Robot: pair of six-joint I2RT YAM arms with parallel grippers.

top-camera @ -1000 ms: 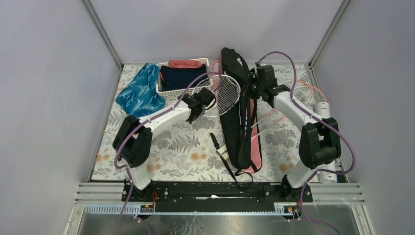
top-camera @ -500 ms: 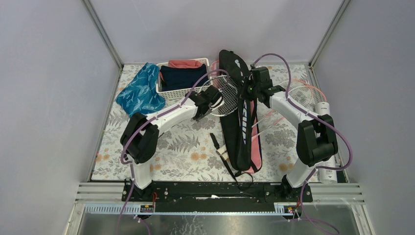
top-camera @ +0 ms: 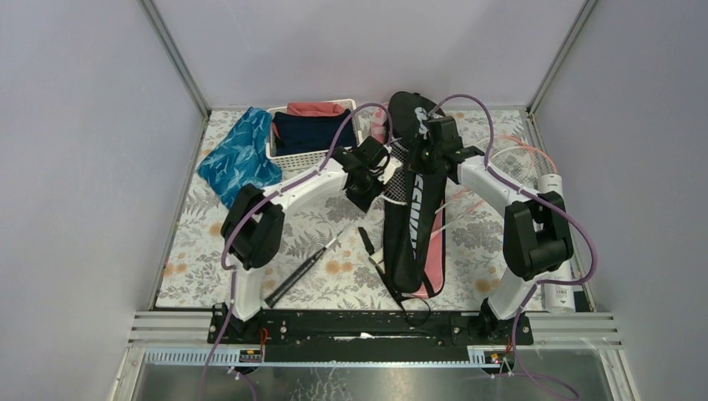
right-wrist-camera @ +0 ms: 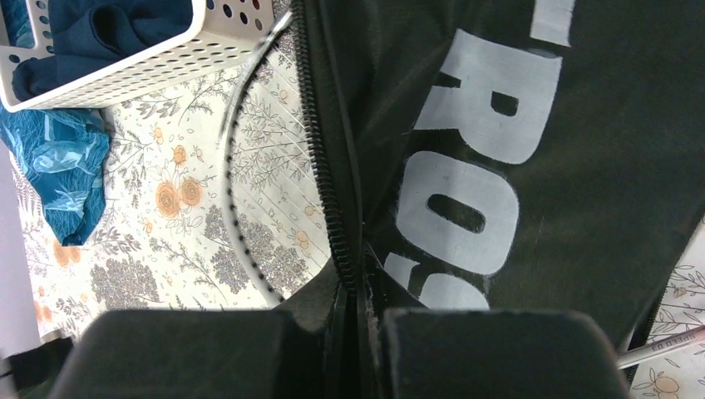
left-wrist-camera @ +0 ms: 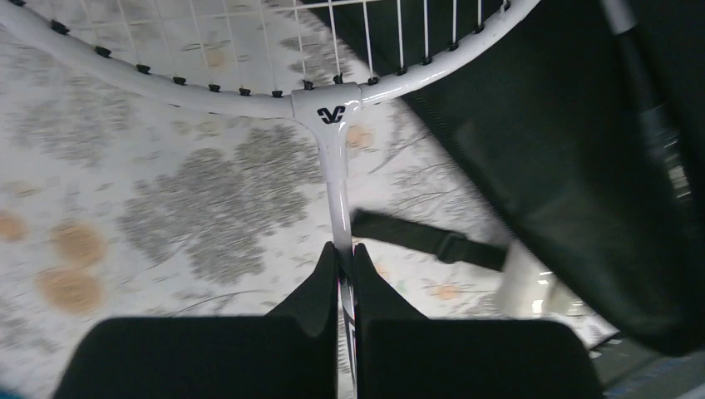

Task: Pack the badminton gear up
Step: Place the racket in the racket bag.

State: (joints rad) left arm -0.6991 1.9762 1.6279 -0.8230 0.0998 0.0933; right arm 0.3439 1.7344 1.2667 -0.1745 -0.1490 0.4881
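At mid-table, left gripper [left-wrist-camera: 343,249] clamps the light white racket [left-wrist-camera: 331,116] by its stiff shaft (safer than strings); right gripper [right-wrist-camera: 359,287] pinches the floppy black bag [right-wrist-camera: 499,125] by its zip.

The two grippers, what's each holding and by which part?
Left gripper: the white racket, by its shaft below the head. Right gripper: the black bag, by its zippered edge.

Robot lab test cell, not home. Plain grey panel walls [top-camera: 83,167] on three sides, aluminium struts [top-camera: 175,58] at corners. Left arm [top-camera: 288,194] and right arm [top-camera: 501,190] bolted to black base rail [top-camera: 367,326]; purple cables [top-camera: 467,96] loop along them. Floral cloth [top-camera: 196,259] over counter. Staged props: white basket [top-camera: 305,159], black racket bag [top-camera: 413,221], racket [left-wrist-camera: 331,125].
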